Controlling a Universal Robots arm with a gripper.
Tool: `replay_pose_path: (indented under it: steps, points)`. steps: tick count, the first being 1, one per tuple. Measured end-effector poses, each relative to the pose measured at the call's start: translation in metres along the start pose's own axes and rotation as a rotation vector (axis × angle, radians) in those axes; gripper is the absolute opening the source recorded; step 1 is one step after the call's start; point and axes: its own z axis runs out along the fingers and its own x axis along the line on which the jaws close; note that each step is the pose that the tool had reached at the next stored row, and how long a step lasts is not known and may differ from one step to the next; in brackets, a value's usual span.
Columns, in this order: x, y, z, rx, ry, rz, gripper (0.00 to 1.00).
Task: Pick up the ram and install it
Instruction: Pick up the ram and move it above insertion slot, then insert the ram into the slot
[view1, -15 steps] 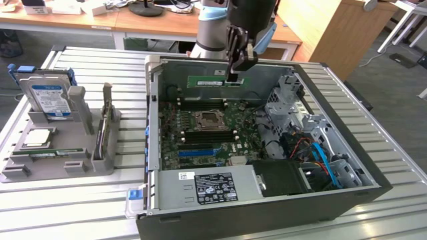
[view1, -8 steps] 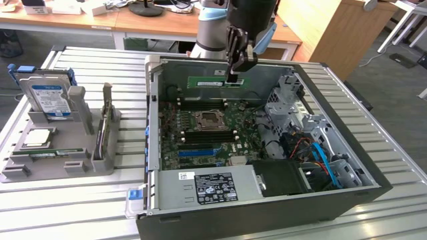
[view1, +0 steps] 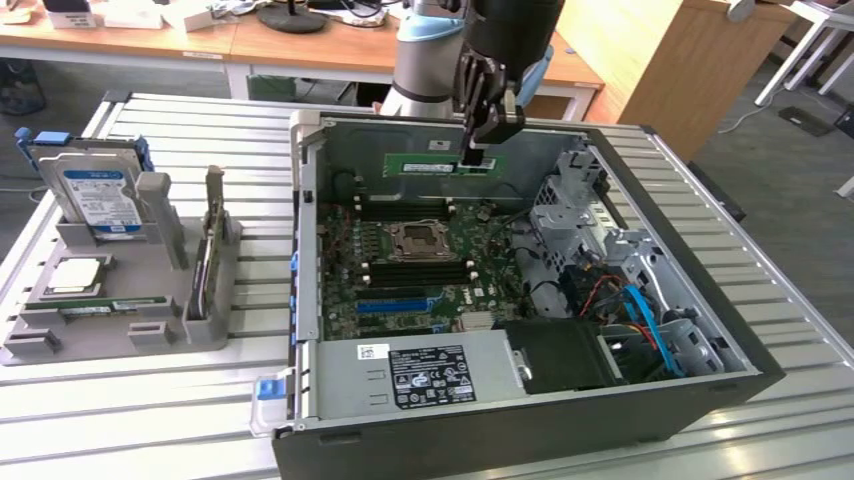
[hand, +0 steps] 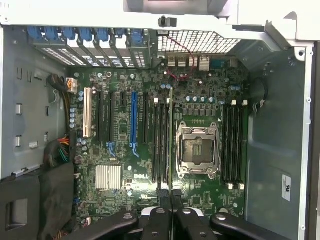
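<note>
The ram (view1: 438, 163) is a long green stick with a white label, hanging level above the open computer case (view1: 694, 400). My gripper (view1: 477, 152) is shut on its end at the exterior view's right. In the wrist view the ram (hand: 171, 140) shows edge-on as a thin line running out from my gripper (hand: 171, 199), over the black memory slots (hand: 161, 142) beside the empty processor socket (hand: 197, 150). The stick hangs clear above the motherboard (view1: 400, 300) and touches no slot.
A grey holder (view1: 200, 330) stands at the exterior view's left with a hard drive (view1: 96, 195), a square silver processor (view1: 76, 275) and another green stick (view1: 107, 304). In the case are more memory slots (hand: 233, 142), a heatsink (hand: 108, 177), cables (view1: 641, 305) and the power supply (view1: 414, 375).
</note>
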Motion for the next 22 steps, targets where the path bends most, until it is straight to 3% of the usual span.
replay_pose_path:
  steps: [9,22]
  points:
    - [0.0011,0.0,0.0086,0.0001,0.0,0.005,0.12]
    - [0.0011,0.0,0.0091,0.0001,0.0,0.007,0.12]
